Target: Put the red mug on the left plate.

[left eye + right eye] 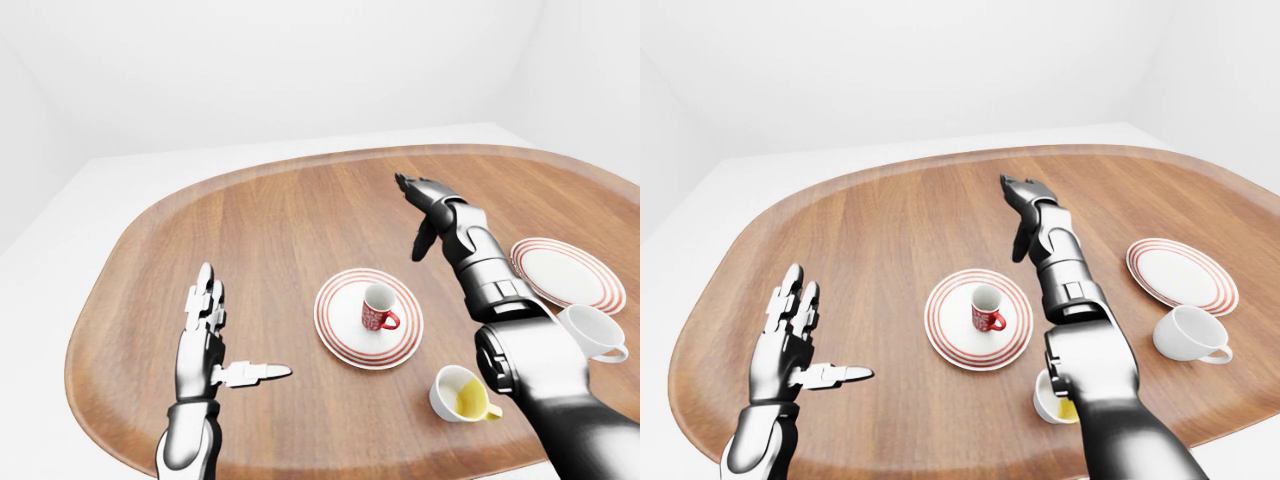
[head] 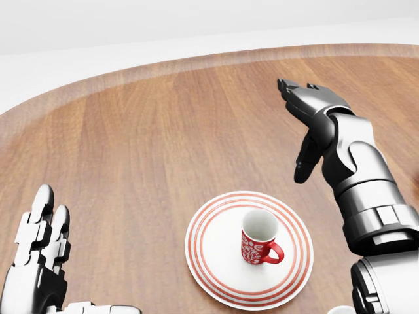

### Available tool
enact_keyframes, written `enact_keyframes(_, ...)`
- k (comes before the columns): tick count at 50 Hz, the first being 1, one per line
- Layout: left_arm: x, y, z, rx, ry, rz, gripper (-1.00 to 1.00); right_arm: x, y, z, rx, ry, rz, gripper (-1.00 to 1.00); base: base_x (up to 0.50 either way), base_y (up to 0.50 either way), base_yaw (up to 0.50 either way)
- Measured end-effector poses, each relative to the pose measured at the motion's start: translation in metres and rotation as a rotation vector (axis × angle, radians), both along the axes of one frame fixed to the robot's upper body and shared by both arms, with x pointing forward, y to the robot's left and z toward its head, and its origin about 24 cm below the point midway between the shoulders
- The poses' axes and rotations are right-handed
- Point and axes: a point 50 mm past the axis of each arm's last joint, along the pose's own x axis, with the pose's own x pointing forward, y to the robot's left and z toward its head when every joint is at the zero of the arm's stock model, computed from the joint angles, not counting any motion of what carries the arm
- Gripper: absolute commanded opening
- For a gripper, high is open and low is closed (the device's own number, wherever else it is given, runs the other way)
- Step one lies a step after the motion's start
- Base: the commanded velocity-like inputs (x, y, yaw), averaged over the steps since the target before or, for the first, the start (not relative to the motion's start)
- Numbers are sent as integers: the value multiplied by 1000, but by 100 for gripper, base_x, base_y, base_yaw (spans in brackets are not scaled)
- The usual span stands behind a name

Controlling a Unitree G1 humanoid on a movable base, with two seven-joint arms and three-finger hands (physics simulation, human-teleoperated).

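Note:
The red mug [image 2: 260, 237] stands upright in the middle of the left plate [image 2: 209, 255], a white plate with red rings, with its handle pointing to the right. My right hand [image 2: 296, 129] hovers open above and to the upper right of the mug, well clear of it, fingers spread and nothing in them. My left hand [image 1: 232, 338] is open at the lower left of the left-eye view, over the wooden table and far from the plate.
A second red-ringed plate [image 1: 567, 272] lies at the right. Below it are a white mug [image 1: 590, 332] and a white mug with a yellow inside and handle, close to my right arm. The oval wooden table [image 1: 250, 230] has a raised rim.

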Motion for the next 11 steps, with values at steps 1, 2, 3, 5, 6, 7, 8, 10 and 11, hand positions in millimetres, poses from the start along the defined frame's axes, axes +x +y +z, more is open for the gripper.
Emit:
enact_keyframes(1, 0, 0, 0, 0, -1, 0, 100, -1, -3, -1, 2, 0, -5, 100, 0, 0, 0)
enact_keyframes(2, 0, 0, 0, 0, -1, 0, 100, -2, -5, -2, 5, 1, -11, 100, 0, 0, 0)
enact_keyframes(3, 0, 0, 0, 1, -2, -1, 100, -4, -8, -4, 7, 3, -16, 100, 0, 0, 0)
enact_keyframes(5, 0, -1, 1, 2, -3, -2, 100, -7, -14, -8, 11, 8, -30, 100, 0, 0, 0)
enact_keyframes(6, 0, -1, 1, 2, -3, -2, 100, -9, -17, -11, 13, 10, -38, 100, 0, 0, 0)
enact_keyframes(7, 0, -1, 1, 3, -3, -2, 100, -11, -20, -13, 14, 12, -45, 100, 0, 0, 0)
enact_keyframes(8, 1, -1, 1, 3, -4, -2, 100, -12, -23, -15, 16, 14, -53, 100, 0, 0, 0)
enact_keyframes(10, 1, -1, 1, 3, -4, -3, 100, -16, -29, -19, 21, 16, -64, 100, 0, 0, 0)
enact_keyframes(11, 1, -1, 1, 3, -5, -3, 100, -18, -31, -20, 24, 16, -68, 100, 0, 0, 0)
